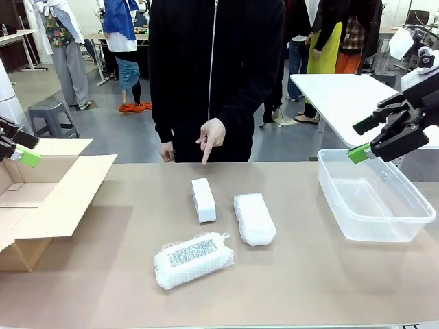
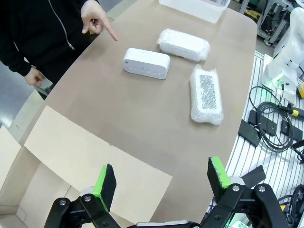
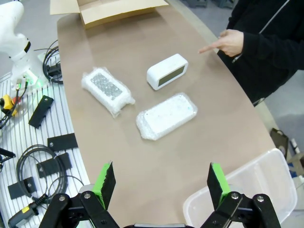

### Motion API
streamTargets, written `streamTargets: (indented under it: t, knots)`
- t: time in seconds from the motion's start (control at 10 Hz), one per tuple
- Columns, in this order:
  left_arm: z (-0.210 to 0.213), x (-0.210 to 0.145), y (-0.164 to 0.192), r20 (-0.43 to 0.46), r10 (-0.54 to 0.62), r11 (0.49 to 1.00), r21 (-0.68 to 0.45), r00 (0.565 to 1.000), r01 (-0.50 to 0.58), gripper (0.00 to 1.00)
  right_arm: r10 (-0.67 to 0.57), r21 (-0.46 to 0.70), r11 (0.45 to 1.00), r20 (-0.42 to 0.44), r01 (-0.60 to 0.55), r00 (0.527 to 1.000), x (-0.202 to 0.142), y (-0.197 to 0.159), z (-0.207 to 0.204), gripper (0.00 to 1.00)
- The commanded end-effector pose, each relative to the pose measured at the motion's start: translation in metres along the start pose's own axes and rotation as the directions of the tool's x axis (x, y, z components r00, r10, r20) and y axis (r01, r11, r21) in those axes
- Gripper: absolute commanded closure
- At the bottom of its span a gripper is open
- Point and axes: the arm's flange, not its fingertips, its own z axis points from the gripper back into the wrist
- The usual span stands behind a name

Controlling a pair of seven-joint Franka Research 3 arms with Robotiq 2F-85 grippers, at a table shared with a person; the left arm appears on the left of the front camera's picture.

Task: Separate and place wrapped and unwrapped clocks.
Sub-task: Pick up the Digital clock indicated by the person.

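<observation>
A smooth white rectangular unwrapped clock (image 1: pixel 203 199) is lying near the middle of the brown tabletop (image 1: pixel 309 274), toward the far side. In the right wrist view its display face (image 3: pixel 166 72) is showing. Just to its right, apart from it, an oblong white bubble-wrap bundle (image 1: pixel 254 218) is resting. Nearer the robot and slightly left, a second bubble-wrap bundle showing a grey speckled panel (image 1: pixel 193 259) is lying at a slant, not touching the other two.

A person in a black zip jacket is standing at the far edge, one hand (image 1: pixel 211 137) pointing its index finger down toward the table just beyond the unwrapped clock.

An open brown cardboard box (image 1: pixel 62 192) is sitting at the left edge, with the left gripper (image 1: pixel 27 149) hanging above it, its green-padded fingers (image 2: pixel 105 183) spread wide and holding nothing. A clear rectangular plastic bin (image 1: pixel 384 229) is sitting at the right, and the right gripper (image 1: pixel 359 140) is hovering over its far left corner, fingers (image 3: pixel 216 180) likewise spread wide with nothing between them.
</observation>
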Motion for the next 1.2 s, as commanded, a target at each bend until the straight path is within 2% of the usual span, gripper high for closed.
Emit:
streamTargets:
  t: [0.0,0.1,0.3,0.4,0.5,0.8,0.9,1.1]
  knots:
    - [0.000,-0.001,0.002,0.009,-0.011,1.000,-0.010,1.000,0.011,0.00,0.000,0.000,1.000,0.000,0.000,1.000,0.000,0.000,0.000,0.00]
    - [0.000,-0.001,0.002,0.009,-0.011,1.000,-0.010,1.000,0.011,0.00,-0.129,0.026,0.991,-0.002,0.129,0.992,0.036,0.000,-0.004,0.00]
    - [0.000,-0.001,0.002,0.009,-0.011,1.000,-0.010,1.000,0.011,0.00,-0.247,0.006,0.969,-0.111,0.249,0.963,0.115,0.005,-0.041,0.00]
    - [0.000,-0.001,0.002,0.009,-0.011,1.000,-0.010,1.000,0.011,0.00,-0.328,0.000,0.943,-0.178,0.333,0.928,0.155,0.005,-0.079,0.00]
    - [0.000,-0.001,0.002,0.009,-0.011,1.000,-0.010,1.000,0.011,0.00,-0.394,-0.048,0.918,-0.212,0.394,0.894,0.180,0.004,-0.119,0.00]
    - [0.000,-0.001,0.002,0.009,-0.011,1.000,-0.010,1.000,0.011,0.00,-0.574,-0.177,0.818,-0.179,0.548,0.799,0.207,0.011,-0.231,0.00]
    - [0.000,-0.001,0.002,0.009,-0.011,1.000,-0.010,1.000,0.011,0.00,-0.623,-0.228,0.780,-0.195,0.583,0.757,0.203,0.015,-0.268,0.00]
    - [0.000,-0.001,0.002,0.009,-0.011,1.000,-0.010,1.000,0.011,0.00,-0.651,-0.289,0.754,-0.213,0.590,0.728,0.183,0.016,-0.314,0.00]
